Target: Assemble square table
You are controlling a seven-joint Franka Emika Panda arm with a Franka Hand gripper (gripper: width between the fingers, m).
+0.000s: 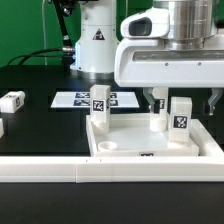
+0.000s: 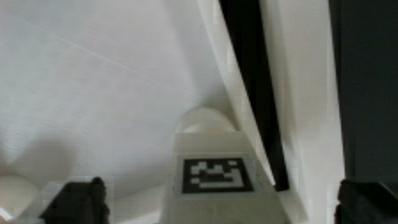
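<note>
- Exterior view: the gripper hangs low over the square table, on the exterior view's right side of the slab. Its two dark fingers are spread wide.
- An upright tagged leg stands between those fingers on the slab, with nothing clamped on it as far as I can see.
- The slab lies flat on the black tabletop, just behind the long white border rail that runs along the front.
- A corner leg stands upright at the slab's far corner, on the exterior view's left.
- A loose leg lies on the tabletop, well apart from the slab, at the exterior view's left edge.
- The marker board lies flat behind the slab, in front of the robot base.
- Wrist view: the tagged leg points up toward the camera, its tag facing it.
- The gripper straddles the leg; each dark fingertip stands off it with a clear gap, so the jaws are apart and empty.
- The slab's white floor fills the space behind the leg.
</note>
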